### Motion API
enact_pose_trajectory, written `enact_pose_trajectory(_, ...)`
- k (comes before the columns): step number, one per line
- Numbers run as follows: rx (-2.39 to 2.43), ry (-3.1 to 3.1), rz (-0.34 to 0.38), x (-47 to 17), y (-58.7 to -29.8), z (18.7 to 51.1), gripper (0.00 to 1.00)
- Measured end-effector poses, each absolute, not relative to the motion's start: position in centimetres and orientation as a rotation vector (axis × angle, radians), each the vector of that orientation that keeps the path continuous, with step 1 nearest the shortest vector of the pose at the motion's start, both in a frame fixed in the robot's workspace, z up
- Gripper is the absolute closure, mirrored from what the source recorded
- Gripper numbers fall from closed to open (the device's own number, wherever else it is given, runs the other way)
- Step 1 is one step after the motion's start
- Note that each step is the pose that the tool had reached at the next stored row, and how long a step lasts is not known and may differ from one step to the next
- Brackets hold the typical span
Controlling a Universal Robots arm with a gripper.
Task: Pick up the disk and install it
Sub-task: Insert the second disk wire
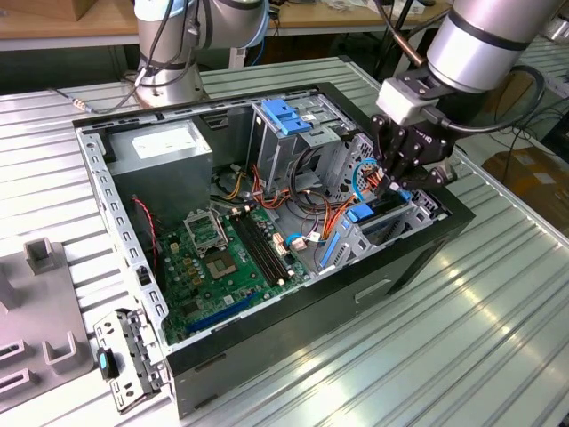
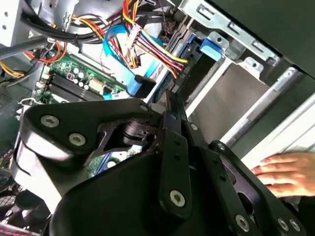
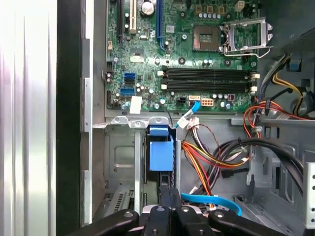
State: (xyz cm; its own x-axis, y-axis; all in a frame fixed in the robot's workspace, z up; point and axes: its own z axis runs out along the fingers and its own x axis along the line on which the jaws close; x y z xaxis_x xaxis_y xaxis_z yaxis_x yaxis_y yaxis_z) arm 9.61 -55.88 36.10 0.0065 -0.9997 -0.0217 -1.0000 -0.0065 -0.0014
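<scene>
The disk stands on edge in the drive bay at the front of the open computer case [image 1: 98,178]. What shows of it is its blue plastic rail [image 1: 360,213] [image 3: 161,155] and a blue end tab [image 2: 210,48]. Its metal body is mostly hidden inside the cage. My gripper [image 1: 397,189] hangs right over that bay, on the exterior view's right. In both wrist views its black fingers [image 3: 170,192] [image 2: 170,103] are pressed together with no gap. The tips sit at the disk's upper edge; I cannot tell whether they touch it.
A bundle of coloured cables [image 3: 211,157] and a blue ribbon cable [image 2: 118,54] lie beside the bay. The motherboard [image 1: 222,258], grey power supply [image 1: 164,151] and blue bracket [image 1: 284,116] on the metal cage fill the case. A person's hand [image 2: 285,172] rests by the case.
</scene>
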Motion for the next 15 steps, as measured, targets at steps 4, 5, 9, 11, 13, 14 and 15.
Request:
enact_pose_trajectory(4,-2.217,2.203,0.023,9.6,-55.7,36.8,0.89)
enact_pose_trajectory(5,-2.217,2.203,0.022,9.6,-55.5,36.9,0.89)
enact_pose_trajectory(9,-2.219,2.204,0.019,9.6,-55.0,38.3,0.89)
enact_pose_trajectory(11,-2.221,2.207,0.018,9.6,-54.8,38.7,0.89)
enact_pose_trajectory(13,-2.223,2.209,0.02,9.7,-54.4,38.9,0.89)
enact_pose_trajectory(14,-2.224,2.21,0.021,9.8,-54.2,38.9,0.89)
enact_pose_trajectory(15,-2.224,2.21,0.022,9.8,-53.8,38.9,0.89)
